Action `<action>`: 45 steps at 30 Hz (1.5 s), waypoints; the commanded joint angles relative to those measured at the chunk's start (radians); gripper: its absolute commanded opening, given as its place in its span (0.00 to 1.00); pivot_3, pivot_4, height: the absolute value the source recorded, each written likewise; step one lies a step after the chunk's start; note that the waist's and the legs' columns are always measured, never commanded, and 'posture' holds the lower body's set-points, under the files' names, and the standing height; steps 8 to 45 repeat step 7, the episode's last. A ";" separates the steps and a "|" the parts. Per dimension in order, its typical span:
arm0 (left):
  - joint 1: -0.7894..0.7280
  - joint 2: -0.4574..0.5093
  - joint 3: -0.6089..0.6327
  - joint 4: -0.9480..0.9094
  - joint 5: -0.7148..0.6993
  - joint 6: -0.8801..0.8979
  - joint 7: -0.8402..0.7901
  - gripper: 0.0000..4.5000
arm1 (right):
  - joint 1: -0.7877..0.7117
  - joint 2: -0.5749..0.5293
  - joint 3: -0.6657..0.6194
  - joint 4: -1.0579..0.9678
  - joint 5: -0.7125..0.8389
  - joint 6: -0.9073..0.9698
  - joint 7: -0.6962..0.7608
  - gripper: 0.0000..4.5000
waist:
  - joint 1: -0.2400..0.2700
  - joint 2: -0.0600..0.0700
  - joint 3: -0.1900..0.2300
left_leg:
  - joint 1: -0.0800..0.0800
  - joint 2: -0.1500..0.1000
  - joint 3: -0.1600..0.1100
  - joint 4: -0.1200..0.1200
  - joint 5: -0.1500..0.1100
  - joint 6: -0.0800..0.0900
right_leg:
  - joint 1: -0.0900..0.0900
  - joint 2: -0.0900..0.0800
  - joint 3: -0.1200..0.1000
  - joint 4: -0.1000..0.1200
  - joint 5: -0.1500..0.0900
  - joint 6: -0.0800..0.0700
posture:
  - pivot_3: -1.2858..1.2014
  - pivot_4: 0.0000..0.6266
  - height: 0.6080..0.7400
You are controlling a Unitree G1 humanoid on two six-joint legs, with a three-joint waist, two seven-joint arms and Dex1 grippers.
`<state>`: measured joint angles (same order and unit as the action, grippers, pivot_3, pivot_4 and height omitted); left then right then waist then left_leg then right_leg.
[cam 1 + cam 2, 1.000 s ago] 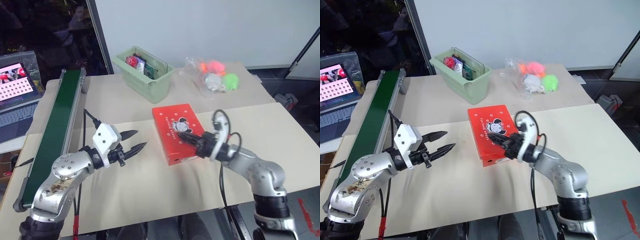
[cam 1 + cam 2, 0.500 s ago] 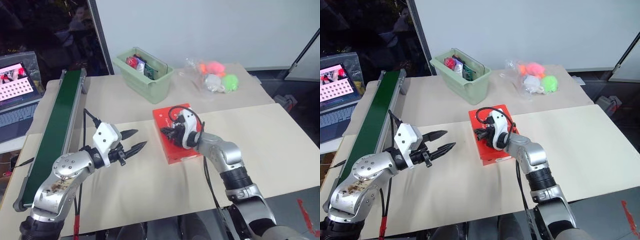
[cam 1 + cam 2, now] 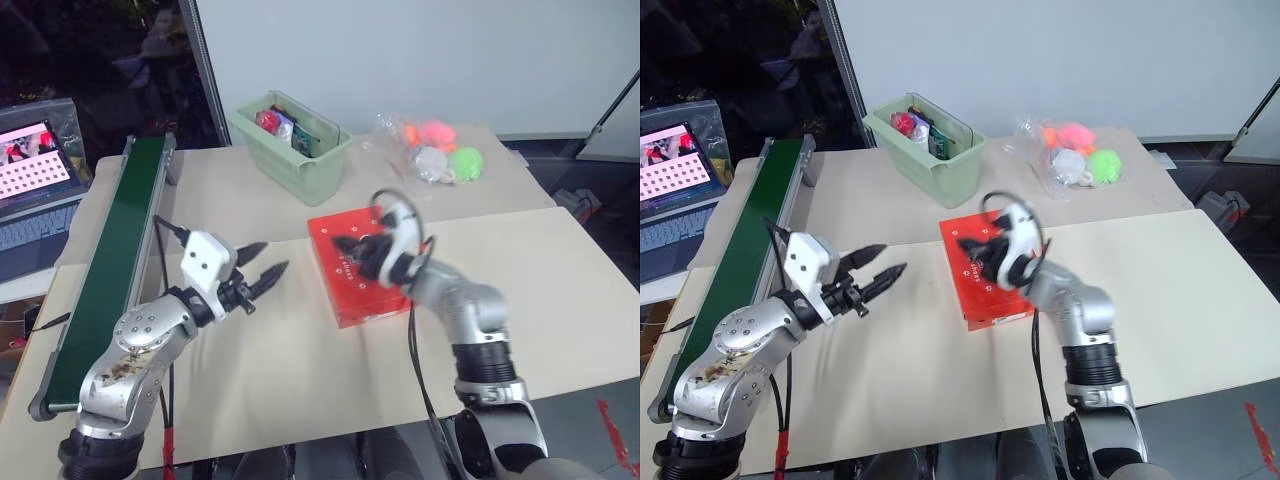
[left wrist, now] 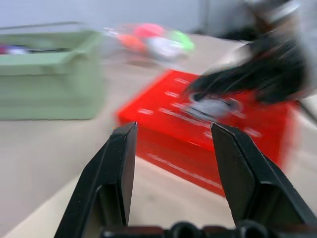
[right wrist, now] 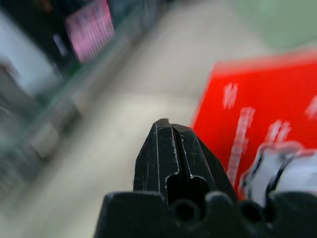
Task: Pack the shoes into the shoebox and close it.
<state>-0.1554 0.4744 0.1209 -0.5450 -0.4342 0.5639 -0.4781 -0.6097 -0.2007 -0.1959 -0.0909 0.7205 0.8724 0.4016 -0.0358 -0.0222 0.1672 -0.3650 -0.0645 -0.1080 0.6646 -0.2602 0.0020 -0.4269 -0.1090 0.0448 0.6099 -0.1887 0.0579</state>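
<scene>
While the shoebox (image 3: 357, 265) lies closed, right gripper (image 3: 345, 244) fingers pressed together above it, left gripper (image 3: 264, 262) fingers apart, empty.

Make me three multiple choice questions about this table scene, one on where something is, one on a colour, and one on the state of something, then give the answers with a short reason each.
1. Where does the pale green bin stand relative to the shoebox?
A. On top of its lid
B. Farther back on the table, toward the robot's left
C. Between the box and the robot

2. What colour is the shoebox lid?
A. Red
B. Blue
C. Yellow

3. How are the jaws of the right gripper?
A. Wide open
B. Shut on a shoe
C. Shut on nothing

Answers:
1. B: the head views show the bin behind the box, nearer the conveyor belt.
2. A: the closed lid is red with white markings.
3. C: the right wrist view shows the two fingers pressed together with nothing between them, above the box.
</scene>
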 commanded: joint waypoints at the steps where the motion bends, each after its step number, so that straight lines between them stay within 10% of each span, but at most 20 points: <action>1: -0.019 -0.038 0.030 -0.014 -0.001 0.017 0.081 0.56 | 0.014 -0.098 -0.206 -0.169 0.256 0.090 0.003 0.01 | 0.002 0.000 0.000 | 0.000 0.000 0.000 0.000 0.000 0.000 | 0.000 0.000 0.000 0.000 0.000 0.000 | 0.52 0.24 1.00; 7: -0.039 -0.073 0.041 0.040 0.009 0.025 0.133 0.56 | 0.187 -0.278 -0.216 -0.233 0.239 0.105 0.014 0.01 | 0.016 0.000 0.000 | -0.002 0.000 0.004 0.000 0.000 0.000 | 0.000 0.001 -0.003 -0.001 0.000 0.000 | 0.52 0.24 1.00; 45: -0.039 -0.073 0.041 0.040 0.009 0.025 0.133 0.56 | 0.187 -0.278 -0.216 -0.233 0.239 0.105 0.014 0.01 | 0.016 0.000 0.000 | -0.002 0.000 0.004 0.000 0.000 0.000 | 0.000 0.001 -0.003 -0.001 0.000 0.000 | 0.52 0.24 1.00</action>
